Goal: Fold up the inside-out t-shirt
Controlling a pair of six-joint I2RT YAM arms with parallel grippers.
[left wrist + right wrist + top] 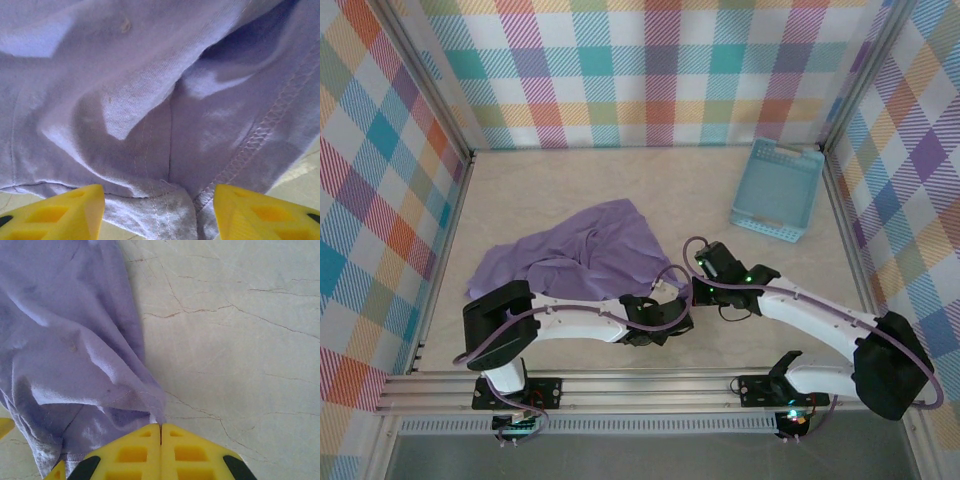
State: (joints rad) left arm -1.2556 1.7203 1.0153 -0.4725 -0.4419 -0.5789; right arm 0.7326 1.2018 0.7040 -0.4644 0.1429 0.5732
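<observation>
The lavender t-shirt [580, 250] lies crumpled on the pale table, left of centre. In the left wrist view its stitched hem [150, 210] bunches between my yellow fingers [70, 212], which stand wide apart on either side of the cloth. My left gripper [159, 210] is open at the shirt's near right edge [667, 298]. My right gripper [160, 427] is shut, and a thin corner of the t-shirt [75, 355] tapers into its fingertips. In the top view the right gripper [690, 270] sits just right of the shirt, close to the left one.
A light blue slotted basket [778, 190] lies at the back right near the checked wall. Bare marbled table [235, 340] stretches to the right of the shirt. Metal rails [620, 385] run along the near edge by the arm bases.
</observation>
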